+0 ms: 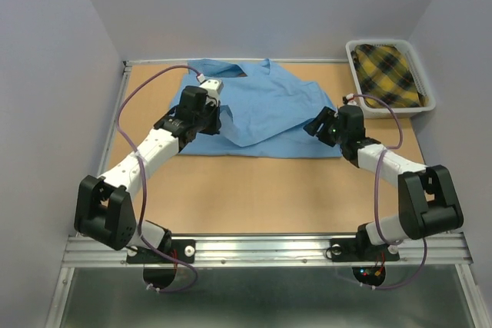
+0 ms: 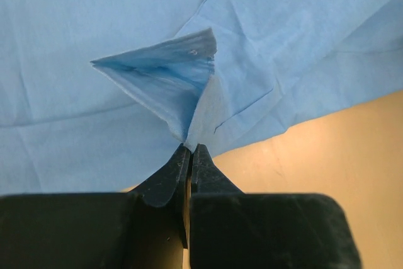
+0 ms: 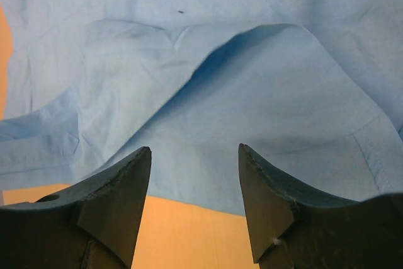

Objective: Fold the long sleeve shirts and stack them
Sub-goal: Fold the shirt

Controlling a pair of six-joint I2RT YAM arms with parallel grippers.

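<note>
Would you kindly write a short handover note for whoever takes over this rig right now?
Left pincer: shut on a raised fold of the light blue shirt.
Right pincer: open, low at the shirt's near right edge, gripping nothing.
Shirt lies rumpled on the table; yellow plaid cloth sits in the white bin.
Done: no fold finished. Left: fold the shirt, stack it.

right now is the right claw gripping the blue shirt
No, the right claw is open, and the blue shirt lies ahead of it, ungripped.

Left black two-finger gripper [image 2: 190, 150]: jaws pressed together, pinching a fold of light blue cloth shirt [image 2: 94, 23].
Right black two-finger gripper [image 3: 194, 149]: jaws spread apart.
</note>
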